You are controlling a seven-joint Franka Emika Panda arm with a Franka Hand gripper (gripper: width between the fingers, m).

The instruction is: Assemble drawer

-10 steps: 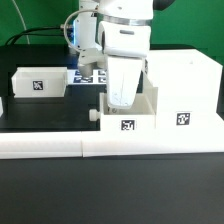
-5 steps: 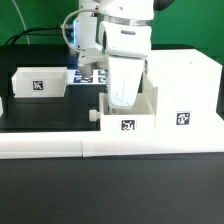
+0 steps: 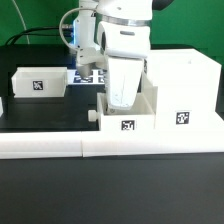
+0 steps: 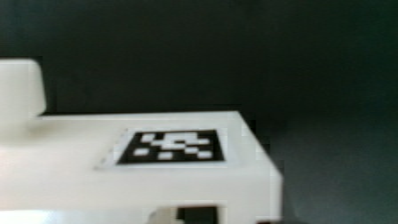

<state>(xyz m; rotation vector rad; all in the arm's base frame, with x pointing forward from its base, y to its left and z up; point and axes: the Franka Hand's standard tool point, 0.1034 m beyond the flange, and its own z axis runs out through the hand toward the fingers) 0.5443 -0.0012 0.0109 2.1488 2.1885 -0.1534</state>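
Observation:
The small white drawer [image 3: 128,121] stands at the front centre, with a marker tag on its front face and a knob [image 3: 93,115] on its side towards the exterior view's left. My gripper [image 3: 121,101] reaches down into it from above. Its fingertips are hidden behind the drawer's wall. In the wrist view a white part with a marker tag [image 4: 178,146] fills the lower left, and I cannot make out the fingers there. The large white drawer housing [image 3: 186,85] stands right beside the drawer on the exterior view's right.
Another white box part [image 3: 38,83] with a tag lies at the exterior view's left. The marker board [image 3: 90,75] lies behind the arm. A white rail [image 3: 110,146] runs across the table.

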